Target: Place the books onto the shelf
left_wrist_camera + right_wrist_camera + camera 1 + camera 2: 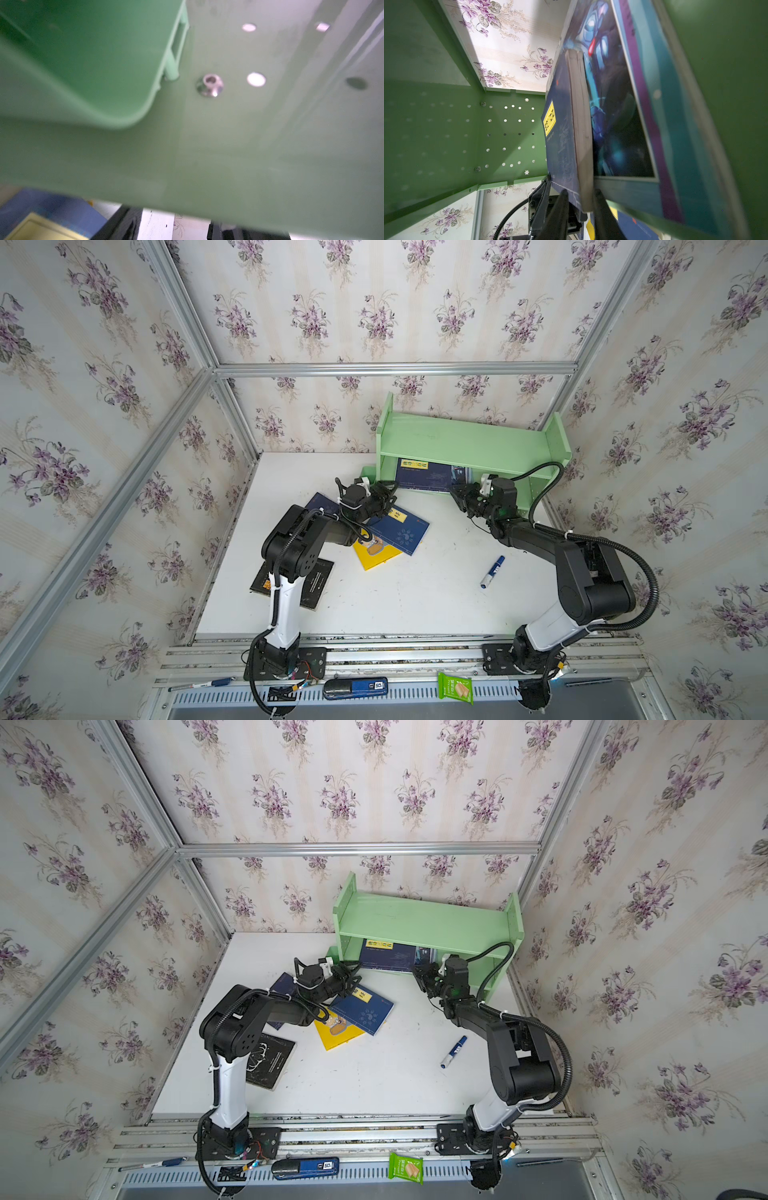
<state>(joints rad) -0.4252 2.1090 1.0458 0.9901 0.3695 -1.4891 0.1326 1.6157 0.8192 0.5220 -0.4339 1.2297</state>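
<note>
Down at the lower tier of the shelf (457, 439), the right gripper (457, 494) is reaching in low and outstretched, narrow jaws straddling a navy book (560, 135) leaning against the magazine (623, 104); whether they are pinching it I cannot tell. Next, I'd guess: letting go, backing straight out. The left gripper (388, 494) is hovering wide open, empty, beside the shelf's end panel.

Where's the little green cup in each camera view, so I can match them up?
In a top view: cup low at the shelf's left end.
In a top view: same spot.
Left wrist: close up, against the side panel.
Right wrist: not in it.
Shared landmark: that holed side panel.
</note>
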